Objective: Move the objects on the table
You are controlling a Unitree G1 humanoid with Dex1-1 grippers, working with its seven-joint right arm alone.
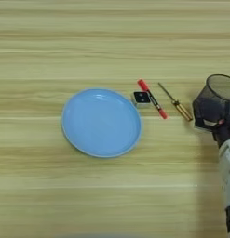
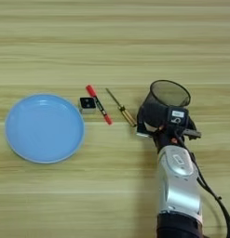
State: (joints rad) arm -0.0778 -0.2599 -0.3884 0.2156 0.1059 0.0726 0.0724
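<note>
Nearest you, the right gripper point(image 2: 159, 126) sits against the black mesh cup point(image 2: 165, 104); its jaws stand wide open. Just left, your screwdriver point(image 2: 121, 108) lies flat on the table point(image 2: 114, 46), likely light, stiff, slippery-shafted: take its amber handle. Beyond, the red-ended pen point(image 2: 98, 104) touches the white cube point(image 2: 87, 104) beside the blue plate point(image 2: 23, 153).
</note>
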